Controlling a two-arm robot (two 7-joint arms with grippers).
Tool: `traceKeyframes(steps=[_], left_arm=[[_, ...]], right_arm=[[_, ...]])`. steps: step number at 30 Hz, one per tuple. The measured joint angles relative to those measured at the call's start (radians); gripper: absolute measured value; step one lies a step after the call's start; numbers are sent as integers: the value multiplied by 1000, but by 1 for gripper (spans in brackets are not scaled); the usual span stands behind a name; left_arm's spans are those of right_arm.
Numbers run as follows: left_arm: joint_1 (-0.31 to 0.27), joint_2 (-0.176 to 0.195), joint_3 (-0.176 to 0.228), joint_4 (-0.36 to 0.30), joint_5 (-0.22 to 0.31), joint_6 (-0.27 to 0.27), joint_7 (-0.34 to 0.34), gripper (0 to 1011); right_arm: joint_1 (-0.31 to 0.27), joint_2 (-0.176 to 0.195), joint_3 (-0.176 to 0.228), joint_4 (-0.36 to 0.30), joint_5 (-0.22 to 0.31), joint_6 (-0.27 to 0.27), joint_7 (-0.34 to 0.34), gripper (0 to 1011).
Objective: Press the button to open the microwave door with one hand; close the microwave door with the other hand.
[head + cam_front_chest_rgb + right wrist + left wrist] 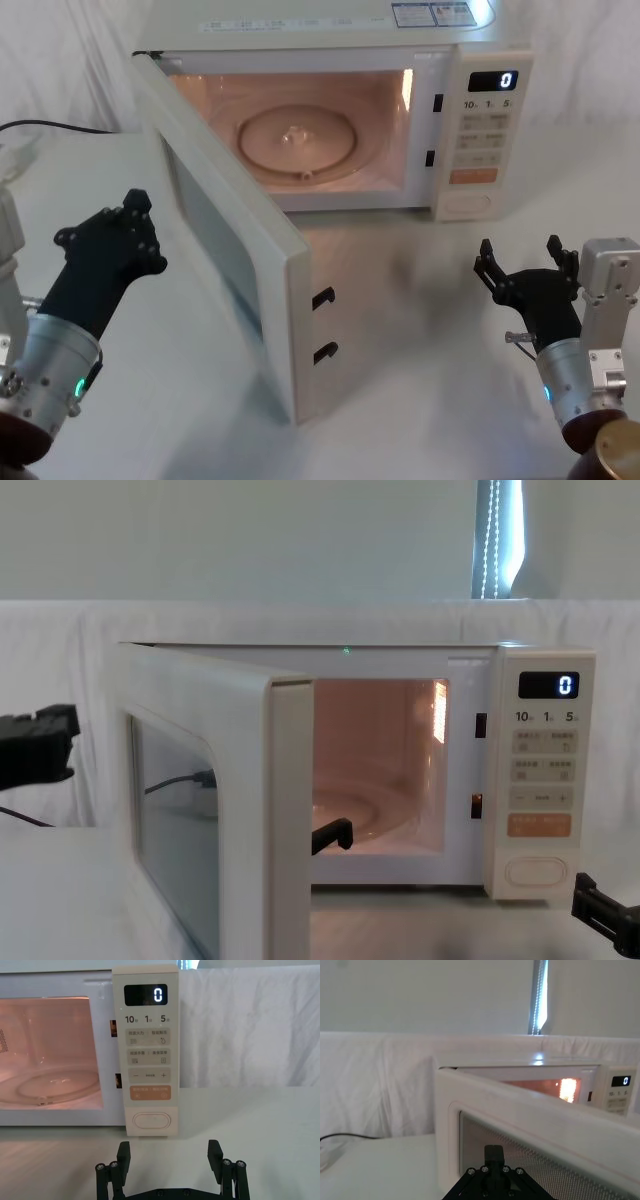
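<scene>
white-draped table, microwave door swung wide, button done; right gripper spread, idle; left gripper clenched behind door—push flat, steady, near free edge.

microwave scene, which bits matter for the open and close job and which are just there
Part of the job:
- the button, low on the panel
- the microwave door, swung open
- left gripper, shut, beside the door's outer face
- right gripper, open, in front of the panel

Just there:
- glass turntable in the lit cavity
- orange key
- black cable on the table
</scene>
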Motion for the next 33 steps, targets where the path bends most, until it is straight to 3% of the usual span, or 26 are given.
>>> traceKeyframes(steps=[23,33], left_arm=[[-139,35,84,59,-38,65,-63,0],[-203,26,127,126,-70,75,-67,0]], right_arm=[[0,0,0,0,0,0,0,1002],[0,0,0,0,0,0,0,1002]])
